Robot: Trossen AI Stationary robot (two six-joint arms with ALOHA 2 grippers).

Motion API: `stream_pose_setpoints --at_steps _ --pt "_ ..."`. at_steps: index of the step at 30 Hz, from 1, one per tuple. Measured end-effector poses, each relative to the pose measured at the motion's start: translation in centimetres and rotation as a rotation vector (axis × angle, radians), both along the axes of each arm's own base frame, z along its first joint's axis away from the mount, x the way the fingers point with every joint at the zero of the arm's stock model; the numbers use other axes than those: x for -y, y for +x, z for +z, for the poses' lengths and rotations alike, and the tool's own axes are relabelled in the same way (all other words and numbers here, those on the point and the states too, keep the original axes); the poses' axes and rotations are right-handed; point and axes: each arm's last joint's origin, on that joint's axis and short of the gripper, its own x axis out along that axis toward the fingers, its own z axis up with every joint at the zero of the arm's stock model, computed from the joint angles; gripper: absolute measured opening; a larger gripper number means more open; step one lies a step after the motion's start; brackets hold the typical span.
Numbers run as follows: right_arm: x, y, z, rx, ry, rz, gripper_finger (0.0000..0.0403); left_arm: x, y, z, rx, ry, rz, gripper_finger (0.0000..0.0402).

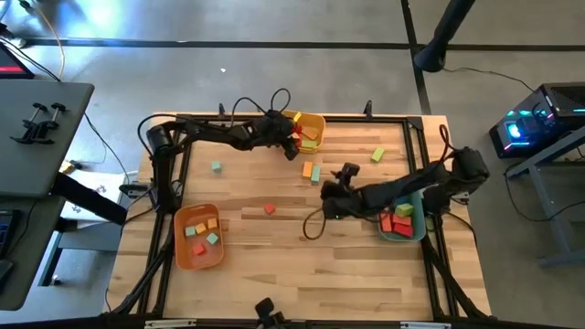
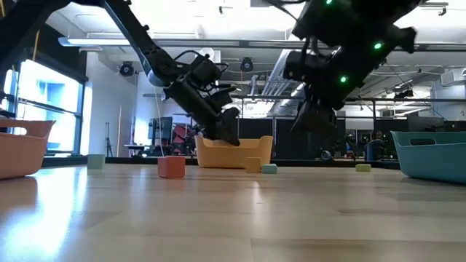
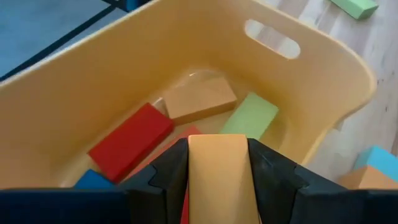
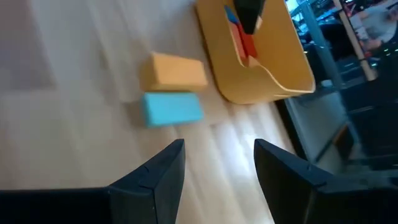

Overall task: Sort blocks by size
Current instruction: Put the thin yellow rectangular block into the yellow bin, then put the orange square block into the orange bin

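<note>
Sorting looks well under way to us; most blocks already sit in three bins; the yellow bin [image 3: 323, 74] holds red, tan and green long ones, the orange bin [image 1: 196, 236] several small ones, the teal bin [image 1: 402, 224] red and green ones; our left gripper [image 3: 217, 180] grasps an orange block [image 3: 217, 168] over the yellow bin; our right gripper [image 4: 217, 168] hangs open, empty, above the table [image 1: 302, 274]; a few blocks [image 1: 311, 171] remain loose there.

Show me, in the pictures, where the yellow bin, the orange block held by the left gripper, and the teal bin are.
yellow bin [image 3: 323, 74]: left wrist view, inner wall below the handle slot.
orange block [image 3: 219, 174]: left wrist view, top face, between the left gripper's fingers.
teal bin [image 2: 429, 156]: low view, outer side wall.
</note>
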Motion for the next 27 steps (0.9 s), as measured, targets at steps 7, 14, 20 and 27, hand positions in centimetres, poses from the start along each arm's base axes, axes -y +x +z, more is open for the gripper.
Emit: stream_pose_setpoints --at_steps 7,14,20,27 --pt "3.9 0.4 0.1 -0.069 -0.046 -0.058 0.0188 0.1 0.3 0.1 0.028 0.006 0.008 0.0138" --pt "7.0 1.1 0.6 0.014 -0.025 -0.113 0.0188 -2.4 -0.8 0.8 0.128 -0.016 -0.009 0.0204" --pt "8.0 2.1 1.0 0.058 0.098 0.058 0.0188 -2.6 -2.3 2.5 0.076 -0.046 0.025 0.0241" --pt "10.0 3.5 2.3 0.238 0.233 0.368 0.0188 1.8 -1.1 5.6 -0.028 0.174 -0.175 0.0220"
